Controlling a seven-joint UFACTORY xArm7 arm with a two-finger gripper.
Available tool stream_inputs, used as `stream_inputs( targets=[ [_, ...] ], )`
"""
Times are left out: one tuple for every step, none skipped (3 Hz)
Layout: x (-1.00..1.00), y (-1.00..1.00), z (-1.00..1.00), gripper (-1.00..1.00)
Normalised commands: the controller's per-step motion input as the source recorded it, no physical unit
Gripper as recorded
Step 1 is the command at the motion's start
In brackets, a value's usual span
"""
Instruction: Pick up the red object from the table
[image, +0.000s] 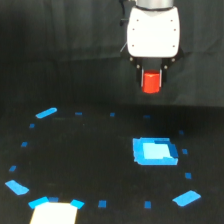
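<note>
Exterior view: the black table (90, 155) spreads wide, ringed with small blue tape marks (102, 204) around a larger blue square patch (154, 151). Well above it hangs the white gripper (152, 75), its fingers closed on the red object (151, 82), open space all around.

The hand (152, 75) is glossy white with dark fingers, and the block (152, 82) in it is bright red-orange. The tabletop (90, 150) is black, dotted with small blue marks around a larger bright blue square patch (154, 151).
</note>
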Motion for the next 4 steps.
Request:
stream_inputs(
  targets=[
    [-0.10,-0.19,0.53,-1.00],
    [0.12,0.57,0.09,-1.00],
    [0.34,0.04,-0.03,-1.00],
    [-0.08,-0.16,-0.23,-1.00]
  ],
)
